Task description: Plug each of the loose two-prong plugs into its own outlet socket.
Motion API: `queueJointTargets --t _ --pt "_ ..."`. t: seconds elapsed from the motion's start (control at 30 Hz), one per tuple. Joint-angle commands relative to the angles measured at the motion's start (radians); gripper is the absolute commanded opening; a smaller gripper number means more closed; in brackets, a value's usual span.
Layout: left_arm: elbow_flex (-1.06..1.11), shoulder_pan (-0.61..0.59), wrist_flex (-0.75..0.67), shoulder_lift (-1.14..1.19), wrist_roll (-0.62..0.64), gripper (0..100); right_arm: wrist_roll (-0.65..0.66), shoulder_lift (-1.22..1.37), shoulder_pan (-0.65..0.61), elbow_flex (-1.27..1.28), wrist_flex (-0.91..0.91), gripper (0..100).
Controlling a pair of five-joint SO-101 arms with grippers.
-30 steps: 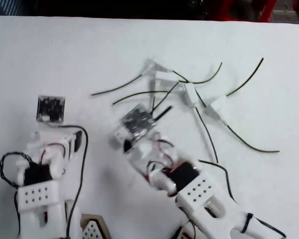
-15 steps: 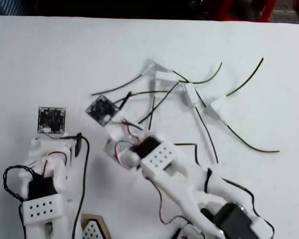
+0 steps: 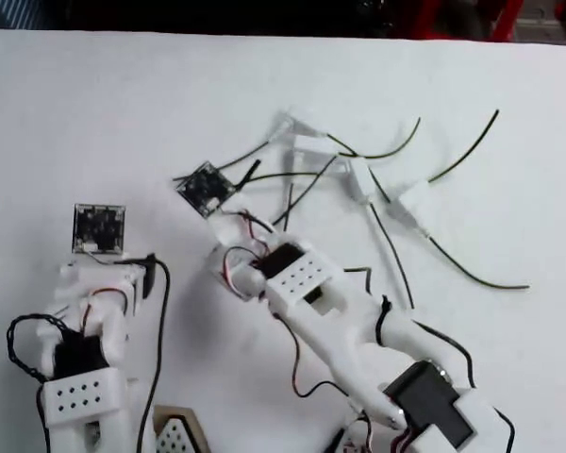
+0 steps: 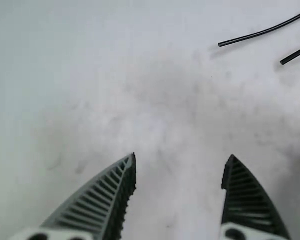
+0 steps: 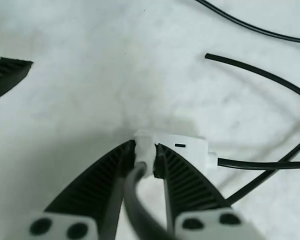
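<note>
With the right gripper's [image 5: 145, 147] fingers [image 5: 107, 177], pinched a white plug [image 5: 182, 147] by one end, down at the worktop [image 5: 65, 110]. Trailed a black cord [image 5: 260, 163] from the plug's other end. Found more white plug pieces [image 3: 311, 146] and thin cords [image 3: 472, 274] scattered near that plug, on its side away from the arms. Held the left gripper [image 4: 180, 162] with fingers [image 4: 115, 195] spread wide over bare worktop, well apart from the plug.

left arm [image 3: 80, 330] near-left on the tabletop [image 3: 94, 113] | right arm [image 3: 307, 283] beside it, centre | plug [image 5: 182, 147] between the right jaws, on the tabletop | tangle of plugs and cables [image 3: 358, 177] just behind, centre-right
</note>
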Motion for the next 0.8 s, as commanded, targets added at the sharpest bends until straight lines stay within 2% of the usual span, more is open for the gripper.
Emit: queueJointTargets --t 0.0,0.23,0.43,0.77 --pt "-0.009 -0.01 -0.009 -0.019 0.003 28 0.008 -0.008 0.025 -0.035 0.041 1.7" --pt "-0.009 -0.01 -0.008 -0.019 0.003 28 0.009 -0.015 0.027 -0.054 0.061 1.7" --pt "-0.009 -0.01 -0.008 -0.019 0.003 28 0.008 0.008 0.022 -0.16 0.205 1.7" --pt "-0.009 -0.01 -0.006 -0.019 0.003 28 0.008 0.096 0.022 -0.183 0.216 1.7"
